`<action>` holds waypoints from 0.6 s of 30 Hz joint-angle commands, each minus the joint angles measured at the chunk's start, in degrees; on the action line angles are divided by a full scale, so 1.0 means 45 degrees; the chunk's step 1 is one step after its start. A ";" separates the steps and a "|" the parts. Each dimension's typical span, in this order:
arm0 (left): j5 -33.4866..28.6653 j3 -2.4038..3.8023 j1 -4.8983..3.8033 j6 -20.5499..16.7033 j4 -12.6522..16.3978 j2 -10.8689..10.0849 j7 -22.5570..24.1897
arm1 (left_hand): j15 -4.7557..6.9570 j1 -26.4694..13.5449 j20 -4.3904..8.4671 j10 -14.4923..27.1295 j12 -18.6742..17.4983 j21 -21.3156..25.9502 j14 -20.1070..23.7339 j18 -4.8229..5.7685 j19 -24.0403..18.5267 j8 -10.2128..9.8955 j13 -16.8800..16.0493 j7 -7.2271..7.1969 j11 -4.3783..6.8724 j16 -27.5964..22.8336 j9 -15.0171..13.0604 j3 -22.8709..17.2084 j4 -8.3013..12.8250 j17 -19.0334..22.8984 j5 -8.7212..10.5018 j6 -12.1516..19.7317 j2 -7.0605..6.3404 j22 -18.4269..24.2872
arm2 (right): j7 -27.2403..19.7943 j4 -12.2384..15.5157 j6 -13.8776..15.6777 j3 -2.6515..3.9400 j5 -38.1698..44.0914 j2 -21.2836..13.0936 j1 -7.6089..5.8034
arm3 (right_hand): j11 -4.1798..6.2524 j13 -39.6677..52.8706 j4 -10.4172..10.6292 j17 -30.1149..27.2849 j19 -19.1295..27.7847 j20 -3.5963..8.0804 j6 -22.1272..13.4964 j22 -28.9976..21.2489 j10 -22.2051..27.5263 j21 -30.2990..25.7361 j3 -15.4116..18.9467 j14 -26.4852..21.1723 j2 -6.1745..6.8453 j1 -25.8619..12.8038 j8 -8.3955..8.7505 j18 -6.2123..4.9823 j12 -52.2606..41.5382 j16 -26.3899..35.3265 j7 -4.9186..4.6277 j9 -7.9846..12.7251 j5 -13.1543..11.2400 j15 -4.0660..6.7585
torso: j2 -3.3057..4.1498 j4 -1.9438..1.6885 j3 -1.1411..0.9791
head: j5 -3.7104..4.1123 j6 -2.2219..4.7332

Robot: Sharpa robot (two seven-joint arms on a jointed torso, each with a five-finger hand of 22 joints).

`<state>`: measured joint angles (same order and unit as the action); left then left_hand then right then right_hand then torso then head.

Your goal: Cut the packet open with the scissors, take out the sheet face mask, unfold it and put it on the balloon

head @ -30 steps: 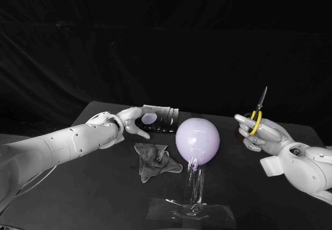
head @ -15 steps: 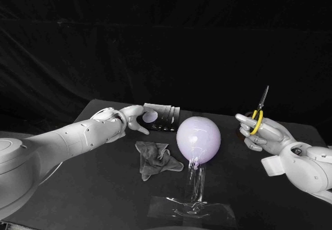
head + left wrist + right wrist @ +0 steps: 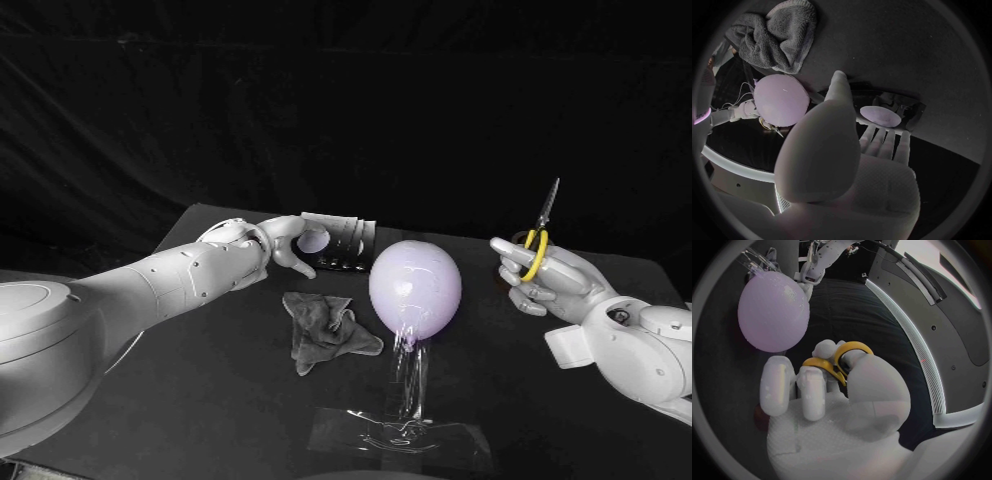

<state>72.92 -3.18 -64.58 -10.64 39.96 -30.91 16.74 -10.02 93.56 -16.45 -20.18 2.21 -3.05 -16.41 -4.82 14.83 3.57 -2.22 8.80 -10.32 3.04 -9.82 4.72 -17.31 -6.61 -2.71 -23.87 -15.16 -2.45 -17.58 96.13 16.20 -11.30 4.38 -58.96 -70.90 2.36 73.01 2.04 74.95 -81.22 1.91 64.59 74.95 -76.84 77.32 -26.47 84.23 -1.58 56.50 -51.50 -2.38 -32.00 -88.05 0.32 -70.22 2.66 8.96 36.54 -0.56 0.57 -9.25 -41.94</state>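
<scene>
The right hand [image 3: 539, 278] grasps the yellow-handled scissors [image 3: 535, 245], fingers through the loops and blades pointing up, well apart from the lilac balloon [image 3: 414, 288] on its clear stand [image 3: 408, 395]. The left hand [image 3: 277, 245] lies against one end of the dark packet [image 3: 343, 245] at the far edge of the table [image 3: 188, 400], fingers stretched out. It does not grip the packet. A crumpled grey cloth [image 3: 323, 332] lies just beside the balloon.

Upright scissors [image 3: 542, 232], lilac balloon [image 3: 414, 288], dark packet [image 3: 340, 244]
</scene>
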 commanded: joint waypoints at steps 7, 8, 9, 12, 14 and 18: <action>0.0335 -0.0055 0.0079 0.0669 -0.0124 0.0180 -0.0224 | -0.0003 0.0144 0.0066 -0.0251 0.0037 -0.0051 -0.0079 -0.0413 0.0018 0.0257 -0.0029 0.0788 -0.0069 -0.0010 -0.0275 -0.0756 0.0045 -0.0030 -0.0059 -0.0688 0.0460 0.0004 | -0.0015 0.0093 -0.0216 0.0012 0.0287 -0.0027 -0.0004 | 0.0893 0.3776 -0.0065 0.2881 -0.0121 0.0002 0.1485 0.1664 -0.2924 0.0102 -0.0008 0.1163 -0.0185 0.0319 -0.1765 -0.0188 -1.2888 -0.0086 0.0613 -0.1569 0.0032 -0.0061 | -0.0002 -0.0004 -0.0012 | 0.0007 -0.0097; 0.0337 -0.0057 0.0079 0.0686 -0.0125 0.0177 -0.0226 | -0.0017 0.0172 0.0059 -0.0398 0.0058 -0.0074 -0.0207 -0.0474 0.0072 0.0328 -0.0043 0.0802 -0.0090 0.0023 -0.0341 -0.0970 0.0051 -0.0068 -0.0053 -0.0872 0.0584 -0.0006 | -0.0013 0.0094 -0.0218 0.0012 0.0290 -0.0024 -0.0004 | 0.0893 0.3776 -0.0065 0.2881 -0.0121 0.0002 0.1485 0.1664 -0.2924 0.0102 -0.0008 0.1163 -0.0185 0.0319 -0.1765 -0.0188 -1.2888 -0.0086 0.0613 -0.1569 0.0032 -0.0061 | -0.0010 -0.0018 -0.0013 | 0.0022 -0.0103; 0.0339 -0.0059 0.0079 0.0705 -0.0125 0.0175 -0.0232 | -0.0040 0.0221 0.0050 -0.0709 0.0110 -0.0120 -0.0451 -0.0561 0.0191 0.0470 -0.0074 0.0821 -0.0119 0.0090 -0.0483 -0.1276 0.0068 -0.0142 -0.0047 -0.1275 0.0823 -0.0027 | -0.0012 0.0095 -0.0220 0.0012 0.0293 -0.0021 -0.0004 | 0.0893 0.3776 -0.0065 0.2881 -0.0121 0.0002 0.1485 0.1664 -0.2924 0.0102 -0.0008 0.1163 -0.0185 0.0319 -0.1765 -0.0188 -1.2888 -0.0086 0.0613 -0.1569 0.0032 -0.0061 | -0.0015 -0.0031 -0.0020 | 0.0037 -0.0116; 0.0343 -0.0075 0.0080 0.0771 -0.0135 0.0180 -0.0269 | -0.0063 0.0346 0.0029 -0.1512 0.0249 -0.0228 -0.1116 -0.0747 0.0459 0.0761 -0.0146 0.0852 -0.0161 0.0283 -0.0757 -0.1811 0.0128 -0.0339 -0.0022 -0.2073 0.1304 -0.0075 | -0.0010 0.0098 -0.0229 0.0013 0.0298 -0.0013 -0.0005 | 0.0896 0.3776 -0.0069 0.2893 -0.0140 0.0003 0.1514 0.1680 -0.2924 0.0128 -0.0010 0.1167 -0.0186 0.0323 -0.1801 -0.0181 -1.2888 -0.0096 0.0616 -0.1589 0.0032 -0.0059 | -0.0014 -0.0020 -0.0013 | 0.0059 -0.0130; 0.0345 -0.0089 0.0081 0.0808 -0.0156 0.0196 -0.0302 | -0.0106 0.0532 0.0006 -0.2598 0.0463 -0.0340 -0.1903 -0.0926 0.0744 0.1141 -0.0243 0.0880 -0.0194 0.0520 -0.1099 -0.2209 0.0223 -0.0564 -0.0018 -0.3110 0.1738 -0.0123 | -0.0008 0.0100 -0.0233 0.0013 0.0302 -0.0012 -0.0005 | 0.0896 0.3776 -0.0069 0.2893 -0.0140 0.0003 0.1514 0.1680 -0.2924 0.0128 -0.0010 0.1167 -0.0186 0.0323 -0.1801 -0.0181 -1.2888 -0.0096 0.0616 -0.1589 0.0032 -0.0059 | -0.0014 -0.0011 -0.0002 | 0.0059 -0.0126; 0.0363 -0.0110 0.0086 0.0905 -0.0203 0.0237 -0.0374 | -0.0104 0.0709 -0.0048 -0.3976 0.0641 -0.0456 -0.3024 -0.1026 0.1025 0.1469 -0.0300 0.0885 -0.0219 0.0831 -0.1365 -0.2558 0.0367 -0.0850 -0.0014 -0.3979 0.1955 -0.0157 | -0.0002 0.0113 -0.0240 0.0013 0.0328 -0.0011 -0.0006 | 0.0898 0.3776 -0.0074 0.2916 -0.0158 0.0004 0.1531 0.1696 -0.2924 0.0153 -0.0012 0.1173 -0.0189 0.0329 -0.1818 -0.0175 -1.2888 -0.0113 0.0619 -0.1602 0.0032 -0.0057 | -0.0011 0.0001 0.0003 | 0.0064 -0.0125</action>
<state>73.05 -3.23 -64.99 -8.87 39.25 -30.06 17.02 -10.55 95.97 -16.69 -37.59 4.67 -4.88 -29.66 -9.58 19.18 10.03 -3.30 10.75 -11.30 6.54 -12.68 -5.12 -16.94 -10.13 -2.63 -41.56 -7.61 -3.25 -17.27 96.48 16.15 -11.28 5.10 -59.04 -70.92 2.36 73.00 1.98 74.91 -81.67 1.92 64.59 74.91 -76.84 77.71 -26.39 84.24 -1.58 56.50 -51.78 -2.11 -32.00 -88.24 0.32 -69.77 2.66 8.95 36.48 -0.60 0.53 -8.98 -42.50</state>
